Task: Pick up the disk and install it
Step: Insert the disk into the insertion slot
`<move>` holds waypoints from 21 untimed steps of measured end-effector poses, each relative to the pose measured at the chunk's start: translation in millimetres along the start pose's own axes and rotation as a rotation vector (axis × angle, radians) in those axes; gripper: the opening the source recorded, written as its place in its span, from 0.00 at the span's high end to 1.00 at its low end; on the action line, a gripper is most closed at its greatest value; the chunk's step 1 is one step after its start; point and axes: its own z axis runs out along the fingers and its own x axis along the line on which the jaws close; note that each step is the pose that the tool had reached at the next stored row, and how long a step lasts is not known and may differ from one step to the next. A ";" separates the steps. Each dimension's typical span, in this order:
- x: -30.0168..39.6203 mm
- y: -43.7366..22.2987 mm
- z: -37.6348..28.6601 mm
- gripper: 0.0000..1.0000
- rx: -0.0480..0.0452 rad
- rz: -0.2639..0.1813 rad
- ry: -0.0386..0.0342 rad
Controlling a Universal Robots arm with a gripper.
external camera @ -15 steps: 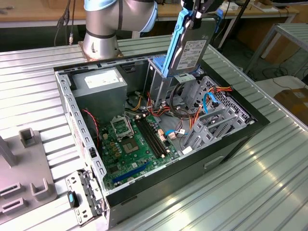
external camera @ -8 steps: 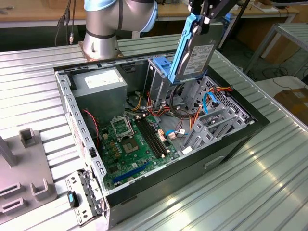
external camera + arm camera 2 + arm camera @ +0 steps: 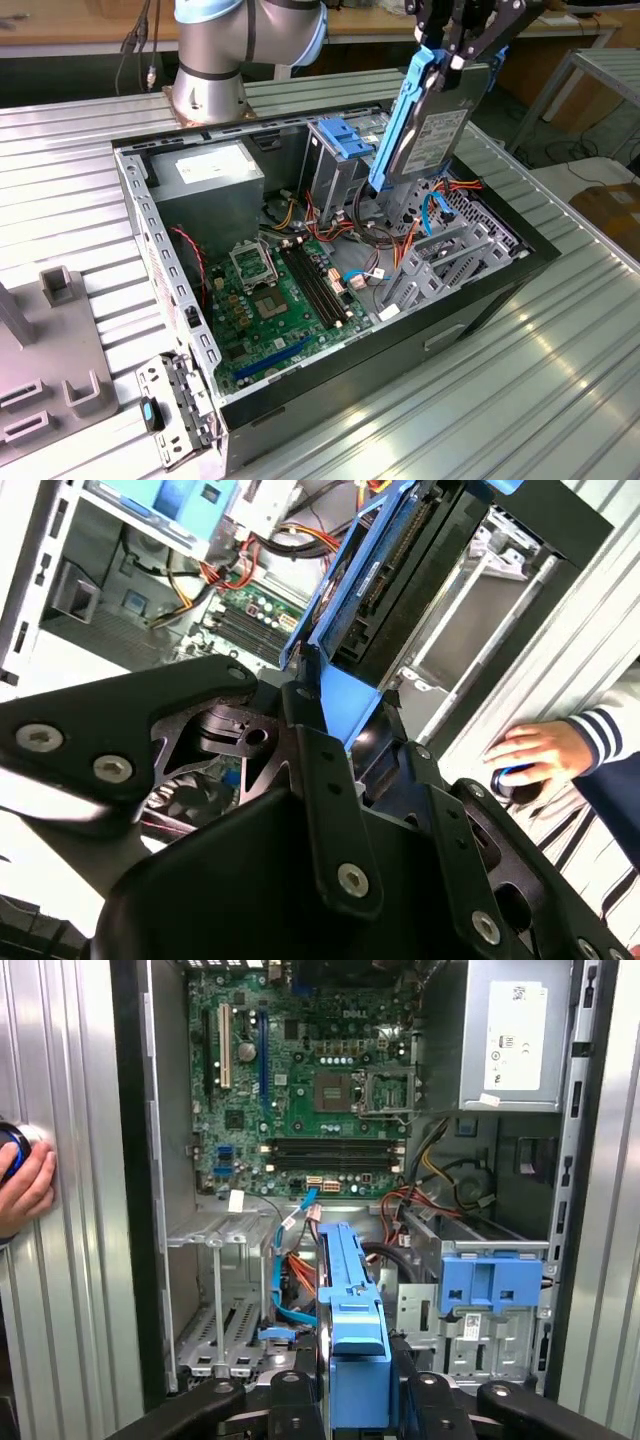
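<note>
My gripper (image 3: pixel 455 50) is shut on the disk (image 3: pixel 432 128), a dark flat drive with bright blue side rails. It hangs on edge, slightly tilted, above the back right part of the open computer case (image 3: pixel 150 235). In the second wrist view, the black fingers (image 3: pixel 312 755) clamp the blue end tab of the disk (image 3: pixel 395 575). The first wrist view looks down along the edge of the disk (image 3: pixel 350 1305), held in the gripper (image 3: pixel 358 1385) over the grey drive bays. The disk's lower end is above the cables, apart from the cage.
Inside the case lie the green motherboard (image 3: pixel 280 290), a grey power supply (image 3: pixel 205 175), a tall drive cage with a blue latch (image 3: pixel 340 140) and a grey bay (image 3: pixel 450 265). A person's hand (image 3: pixel 25 1180) rests beside the case. A grey fixture (image 3: pixel 50 370) stands at the exterior view's left.
</note>
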 end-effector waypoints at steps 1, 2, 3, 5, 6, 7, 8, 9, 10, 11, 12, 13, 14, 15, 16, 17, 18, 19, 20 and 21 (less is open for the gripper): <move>6.1 0.1 0.1 0.64 0.0008 0.000 -0.0001; 12.6 0.2 0.0 0.64 0.0013 0.000 0.0000; 18.9 0.3 0.1 0.64 0.0015 0.000 -0.0002; 32.2 0.5 0.1 0.64 0.0014 0.000 -0.0001; 38.9 0.6 0.0 0.64 0.0014 0.000 0.0001; 43.1 0.7 0.1 0.64 0.0014 0.000 0.0000; 45.5 0.7 0.0 0.64 0.0014 0.000 0.0002; 51.1 0.8 0.0 0.64 0.0014 0.000 0.0013; 56.0 0.9 0.0 0.64 0.0014 0.000 0.0019; 61.9 1.0 0.0 0.64 0.0013 0.000 0.0032; 64.6 1.0 0.1 0.64 0.0020 0.000 0.0038; 66.6 1.2 0.5 0.64 0.0038 0.000 0.0039; 69.0 1.4 1.8 0.64 0.0123 0.001 0.0040; 71.0 1.7 3.3 0.64 0.0240 0.000 0.0043; 72.9 2.1 4.8 0.64 0.0347 0.000 0.0044; 73.5 2.3 6.0 0.64 0.0400 0.001 0.0043; 73.5 2.3 6.1 0.64 0.0408 0.000 0.0046; 73.5 2.3 6.2 0.64 0.0408 0.000 0.0047; 73.6 2.4 6.4 0.64 0.0409 0.000 0.0045; 73.6 2.4 6.6 0.64 0.0409 0.000 0.0045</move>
